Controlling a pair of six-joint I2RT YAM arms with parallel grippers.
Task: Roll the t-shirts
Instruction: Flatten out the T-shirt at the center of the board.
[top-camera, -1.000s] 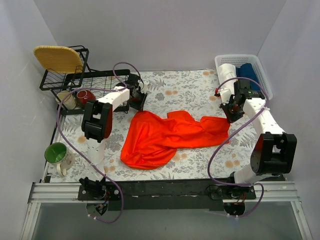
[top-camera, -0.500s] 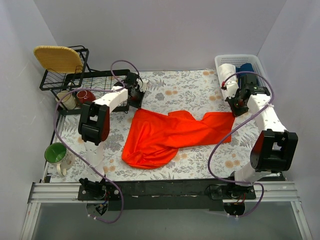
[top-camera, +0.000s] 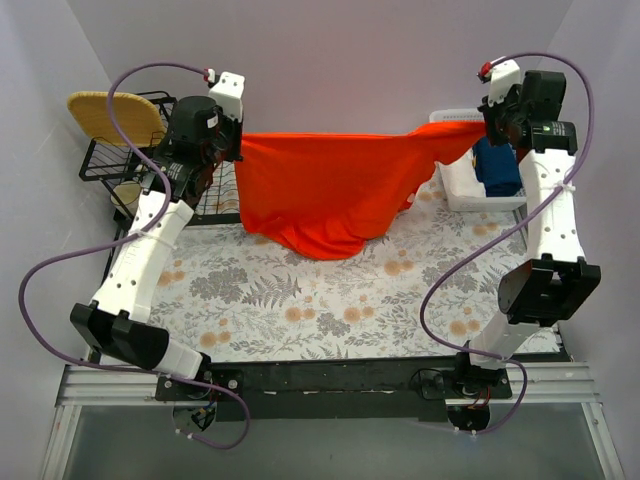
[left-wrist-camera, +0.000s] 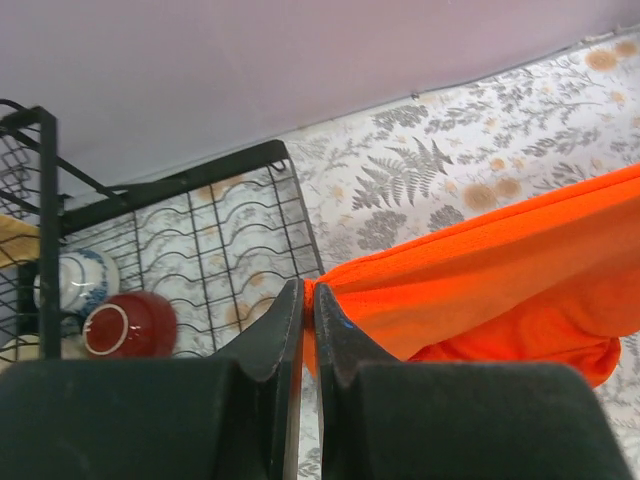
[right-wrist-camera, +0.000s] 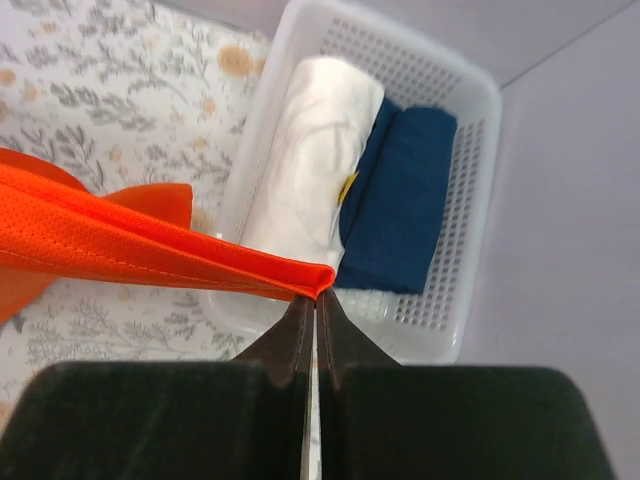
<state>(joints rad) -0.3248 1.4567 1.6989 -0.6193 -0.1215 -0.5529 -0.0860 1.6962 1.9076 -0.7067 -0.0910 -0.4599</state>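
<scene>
Aloft above the far edge: one t-shirt (top-camera: 330, 190), stretched between two grippers, left gripper (left-wrist-camera: 308, 290) and right gripper (right-wrist-camera: 314, 298) each clamped on an end. Far-right corner: one basket (right-wrist-camera: 470, 90), two bundles (right-wrist-camera: 310, 150).

1 t-shirt (top-camera: 320, 190), 1 white bundle (right-wrist-camera: 315, 150), 1 blue bundle (right-wrist-camera: 395, 190), 1 basket (right-wrist-camera: 455, 260), 1 rack (left-wrist-camera: 170, 180)

— What carries it all?
— A table (top-camera: 330, 310) covered by a cloth printed with leaves and flowers.
— And directly on it?
— A black wire rack (left-wrist-camera: 215, 255), low and just left of the fingers (left-wrist-camera: 283, 335) of the left gripper (left-wrist-camera: 308, 288). A white basket (right-wrist-camera: 445, 280) sits beneath and beyond the right gripper (right-wrist-camera: 316, 298) fingertips.
</scene>
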